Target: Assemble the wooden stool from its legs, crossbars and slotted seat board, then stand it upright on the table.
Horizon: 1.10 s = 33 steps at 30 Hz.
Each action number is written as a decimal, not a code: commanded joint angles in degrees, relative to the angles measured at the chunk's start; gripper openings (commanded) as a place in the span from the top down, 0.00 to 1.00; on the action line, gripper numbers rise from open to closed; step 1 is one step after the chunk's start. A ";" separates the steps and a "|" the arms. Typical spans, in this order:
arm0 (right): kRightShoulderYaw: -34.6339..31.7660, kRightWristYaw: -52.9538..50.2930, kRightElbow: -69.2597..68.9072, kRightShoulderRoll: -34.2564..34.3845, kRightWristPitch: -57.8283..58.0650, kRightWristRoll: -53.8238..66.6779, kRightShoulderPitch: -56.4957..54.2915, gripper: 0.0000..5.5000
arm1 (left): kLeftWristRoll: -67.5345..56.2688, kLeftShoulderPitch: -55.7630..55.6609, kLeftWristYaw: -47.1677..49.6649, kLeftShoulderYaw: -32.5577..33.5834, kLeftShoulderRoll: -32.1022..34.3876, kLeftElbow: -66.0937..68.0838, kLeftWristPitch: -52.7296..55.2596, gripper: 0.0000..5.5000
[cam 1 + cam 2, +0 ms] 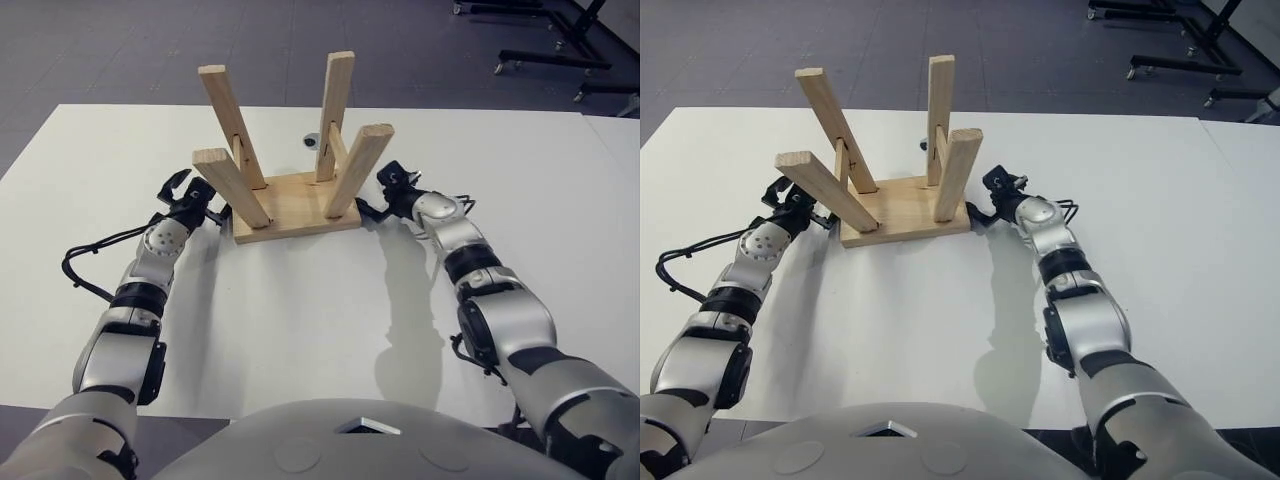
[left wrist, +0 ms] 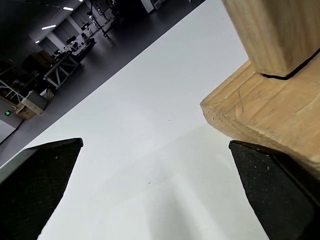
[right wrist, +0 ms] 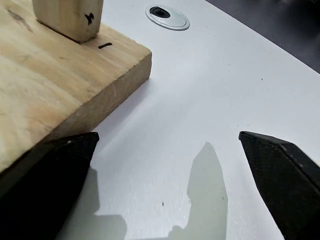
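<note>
The wooden stool lies upside down on the white table, its seat board flat and its legs pointing up and splaying outward. My left gripper is open at the board's left edge, and the left wrist view shows the board's corner beside one of its fingers. On the opposite side my right gripper is open too, by the board's right edge. In the right wrist view the board reaches toward one of that gripper's fingers. Neither gripper holds anything.
A round cable grommet is set in the table just behind the stool. A black cable loops beside my left arm. Wheeled metal frames stand on the floor beyond the table's far right.
</note>
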 commanded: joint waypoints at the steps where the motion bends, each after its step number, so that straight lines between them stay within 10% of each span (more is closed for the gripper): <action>1: 5.32 13.79 -28.39 -9.17 9.81 1.56 20.67 0.06 | 1.09 13.01 -6.35 -5.43 -2.46 -12.42 9.62 0.02; 9: 2.55 11.86 -45.49 -14.65 23.72 4.92 27.77 0.06 | 0.10 26.09 -8.39 -6.89 0.68 -37.77 23.48 0.02; 24: -5.76 17.69 -45.40 -21.60 27.27 13.59 23.05 0.06 | -9.79 13.92 -13.73 9.51 11.14 -26.73 20.62 0.02; 33: -19.75 39.62 -28.57 -33.45 19.16 27.63 16.76 0.06 | -40.56 15.00 -58.29 27.53 28.95 -30.43 24.77 0.02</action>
